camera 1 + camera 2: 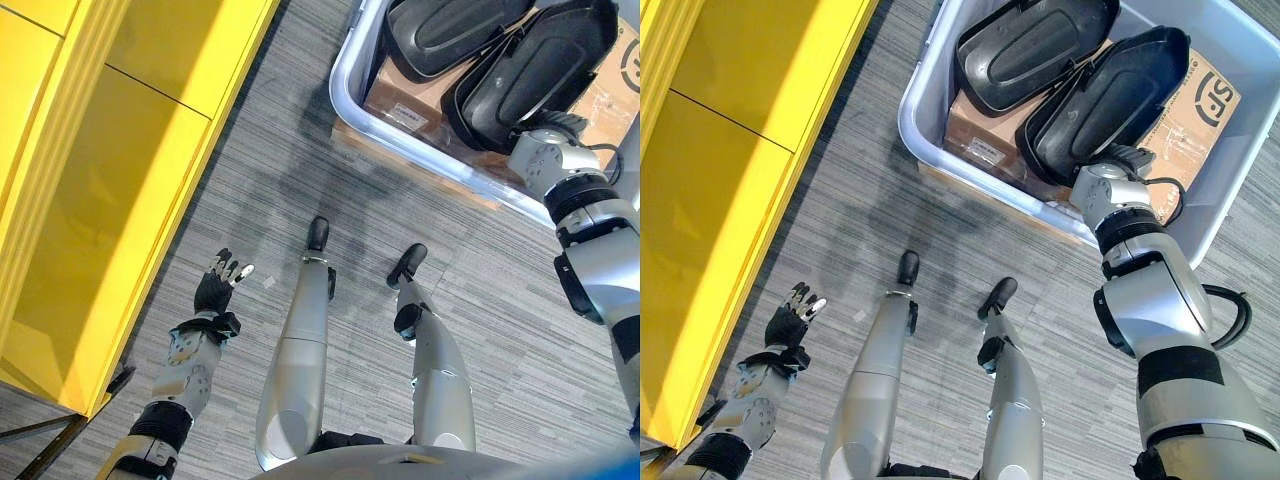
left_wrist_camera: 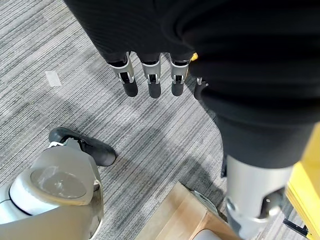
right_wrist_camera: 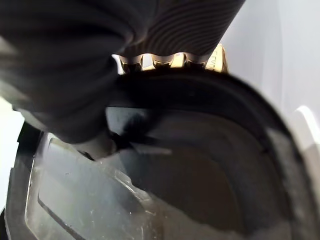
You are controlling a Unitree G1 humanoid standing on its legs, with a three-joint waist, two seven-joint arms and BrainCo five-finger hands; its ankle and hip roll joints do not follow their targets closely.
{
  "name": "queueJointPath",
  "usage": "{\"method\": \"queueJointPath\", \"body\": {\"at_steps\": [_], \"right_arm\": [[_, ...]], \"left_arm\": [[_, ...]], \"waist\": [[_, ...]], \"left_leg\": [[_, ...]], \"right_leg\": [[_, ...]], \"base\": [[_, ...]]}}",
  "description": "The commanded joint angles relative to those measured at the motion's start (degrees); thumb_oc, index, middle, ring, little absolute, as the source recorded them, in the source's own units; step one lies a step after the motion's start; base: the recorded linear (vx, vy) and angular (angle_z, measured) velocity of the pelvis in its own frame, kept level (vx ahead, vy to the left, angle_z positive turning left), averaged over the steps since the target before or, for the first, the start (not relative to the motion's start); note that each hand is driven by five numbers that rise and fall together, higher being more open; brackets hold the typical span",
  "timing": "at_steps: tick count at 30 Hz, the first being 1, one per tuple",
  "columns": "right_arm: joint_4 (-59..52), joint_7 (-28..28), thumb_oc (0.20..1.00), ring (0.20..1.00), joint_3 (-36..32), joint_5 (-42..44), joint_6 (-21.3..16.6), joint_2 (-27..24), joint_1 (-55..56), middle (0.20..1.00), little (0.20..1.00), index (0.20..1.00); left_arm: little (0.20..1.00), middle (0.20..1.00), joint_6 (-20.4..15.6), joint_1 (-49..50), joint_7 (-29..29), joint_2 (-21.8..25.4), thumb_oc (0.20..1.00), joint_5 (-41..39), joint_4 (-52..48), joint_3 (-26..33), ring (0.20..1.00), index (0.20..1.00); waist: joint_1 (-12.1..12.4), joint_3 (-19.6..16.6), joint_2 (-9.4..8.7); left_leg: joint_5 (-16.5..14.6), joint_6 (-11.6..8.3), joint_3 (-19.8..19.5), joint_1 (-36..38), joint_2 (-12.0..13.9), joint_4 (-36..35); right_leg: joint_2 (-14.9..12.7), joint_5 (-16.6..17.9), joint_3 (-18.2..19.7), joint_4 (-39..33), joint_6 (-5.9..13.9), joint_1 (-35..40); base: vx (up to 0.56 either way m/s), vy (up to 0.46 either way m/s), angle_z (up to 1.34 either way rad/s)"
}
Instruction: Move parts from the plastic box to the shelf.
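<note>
Right arm reaches forward and down into the plastic box [image 1: 930,135], wrist bent over its near rim. The right hand [image 3: 75,75] is on the nearer black part [image 1: 1105,105]: in the right wrist view its fingers hook over the part's rim, with the thumb inside the hollow, so I read it as still closing on that part. The part lies hollow side up, leaning along the second black part [image 1: 1030,50], which sits toward the box's far left corner. Both rest on a brown cardboard carton [image 1: 1200,110] lying in the box.

Left arm hangs low at my left side, forearm raised slightly. The left hand [image 1: 215,288] is over the grey carpet [image 1: 300,160], fingers straight and spread, holding nothing; the left wrist view shows the fingers [image 2: 150,82] extended in a row.

The yellow shelf [image 1: 110,170] stands along the left, beside the left hand and well apart from the box.
</note>
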Motion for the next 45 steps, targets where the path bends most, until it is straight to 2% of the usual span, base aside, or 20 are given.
{"method": "queueJointPath", "body": {"at_steps": [1, 6, 10, 14, 15, 16, 19, 23, 29, 34, 43, 45], "right_arm": [[1.0, 9.9, 0.200, 0.200, -1.7, 10.0, 3.7, 5.1, 4.5, 0.200, 0.200, 0.200], [1.3, 8.6, 0.200, 0.200, -2.2, 8.9, 1.4, 5.1, 4.1, 0.200, 0.200, 0.200], [1.1, 8.8, 0.200, 0.200, -2.8, 7.5, -0.4, 4.8, 4.2, 0.200, 0.200, 0.200], [-0.1, 9.1, 0.200, 0.200, -3.1, -1.6, -9.0, 4.2, 3.5, 0.200, 0.200, 0.200], [-0.1, 9.1, 0.200, 0.200, -3.2, -1.6, -9.0, 4.3, 3.6, 0.200, 0.200, 0.200], [-2.7, 7.9, 0.200, 0.200, -3.2, -4.1, -13.7, 4.2, 3.3, 0.200, 0.200, 0.200], [-7.3, 6.1, 0.200, 0.200, -4.3, -10.8, -20.3, 4.0, 4.3, 0.200, 0.200, 0.200], [-16.1, 2.6, 0.200, 0.200, -7.7, -20.9, -23.9, 4.3, 7.6, 0.200, 0.200, 0.200], [-23.7, 2.0, 0.200, 0.200, -12.1, -27.8, -25.1, 4.3, 11.7, 0.200, 0.200, 0.200], [-27.8, 2.9, 0.200, 0.200, -14.1, -30.0, -23.1, 3.7, 13.5, 0.200, 0.200, 0.200], [-28.9, 10.6, 0.200, 0.200, -16.1, -29.1, -22.9, 3.9, 16.9, 0.200, 0.200, 0.200], [-30.6, 14.4, 0.200, 0.200, -15.5, -29.1, -22.3, 4.3, 17.7, 0.200, 0.200, 0.200]], "left_arm": [[1.000, 1.000, -0.6, 1.5, -0.7, 0.6, 1.000, 1.6, -2.4, 0.1, 1.000, 1.000], [1.000, 1.000, -2.2, 1.0, 0.7, 0.8, 1.000, 0.3, -2.8, 0.5, 1.000, 1.000], [1.000, 1.000, -1.8, 1.1, 2.0, 0.9, 1.000, 0.5, -4.2, 0.8, 1.000, 1.000], [1.000, 1.000, -2.1, 1.7, 2.1, 1.0, 1.000, 1.6, -4.0, 0.5, 1.000, 1.000], [1.000, 1.000, -2.1, 1.8, 2.1, 1.1, 1.000, 1.6, -4.0, 0.5, 1.000, 1.000], [1.000, 1.000, -2.9, 2.6, 1.8, 0.9, 1.000, 1.9, -3.5, 0.6, 1.000, 1.000], [1.000, 1.000, -4.1, 3.7, 2.3, 0.5, 1.000, 2.1, -3.1, 0.3, 1.000, 1.000], [1.000, 1.000, -5.5, 4.7, 3.4, -0.8, 1.000, 2.9, -2.4, -0.4, 1.000, 1.000], [1.000, 1.000, -6.3, 5.9, 3.9, -2.5, 1.000, 3.5, -1.5, -0.9, 1.000, 1.000], [1.000, 1.000, -5.9, 6.1, 3.2, -3.9, 1.000, 4.3, -0.1, -0.5, 1.000, 1.000], [1.000, 1.000, -6.8, 6.3, 0.8, -6.6, 1.000, 4.8, 3.8, 0.7, 1.000, 1.000], [1.000, 1.000, -7.3, 6.4, 0.6, -7.2, 1.000, 4.7, 4.5, 1.1, 1.000, 1.000]], "waist": [[4.1, 4.4, 4.28], [4.0, 4.4, 4.61], [4.0, 4.4, 4.90], [3.9, 4.4, 5.01], [3.9, 4.4, 5.00], [3.6, 4.4, 4.82], [2.9, 4.4, 4.30], [1.5, 4.4, 3.78], [0.0, 4.4, 4.16], [-0.7, 4.4, 4.93], [-1.5, 4.4, 7.26], [-1.7, 4.3, 7.77]], "left_leg": [[-0.7, 1.57, 6.7, 5.1, -0.1, -7.6], [-0.5, 1.59, 6.7, 5.2, -0.2, -7.8], [-0.4, 1.61, 7.0, 6.0, -0.3, -8.4], [-0.3, 1.65, 7.2, 8.0, -0.3, -9.2], [-0.3, 1.64, 7.2, 8.0, -0.3, -9.2], [-0.3, 1.56, 7.6, 9.7, -0.1, -10.0], [0.0, 1.38, 8.5, 12.9, 0.1, -11.6], [0.2, 1.17, 10.1, 18.6, 0.5, -14.3], [0.8, 0.54, 11.8, 26.4, 0.8, -17.7], [1.6, -0.30, 12.6, 32.4, 1.0, -20.0], [3.5, -1.84, 13.5, 42.2, 1.4, -24.3], [4.3, -2.17, 13.6, 44.9, 1.4, -25.9]], "right_leg": [[-2.0, -6.9, 1.4, 7.2, 3.95, 1.0], [-1.9, -7.1, 1.6, 7.5, 3.90, 0.9], [-1.8, -7.3, 1.8, 7.5, 3.71, 1.4], [-1.5, -7.5, 2.2, 7.1, 3.56, 3.0], [-1.5, -7.5, 2.2, 7.1, 3.56, 3.1], [-1.3, -7.4, 2.5, 6.3, 3.56, 4.5], [-1.0, -7.1, 3.3, 4.8, 3.63, 7.0], [-0.9, -6.9, 4.6, 2.7, 3.77, 11.1], [-1.7, -6.9, 6.3, 0.3, 3.62, 16.7], [-2.5, -7.4, 7.1, -0.8, 3.56, 21.5], [-3.5, -8.9, 7.1, -1.8, 3.28, 29.5], [-3.9, -9.0, 6.8, -2.3, 3.21, 31.8]], "base": [[0.00, 0.000, 0.00], [0.00, 0.000, 0.00], [-0.01, -0.052, 0.00], [-0.02, -0.051, -0.01], [-0.03, -0.083, 0.00], [-0.02, -0.073, -0.02], [-0.03, -0.081, -0.08], [-0.02, -0.058, -0.16], [0.00, -0.041, -0.15], [0.02, -0.027, -0.12], [0.02, 0.003, -0.02], [0.00, 0.053, 0.00]]}}
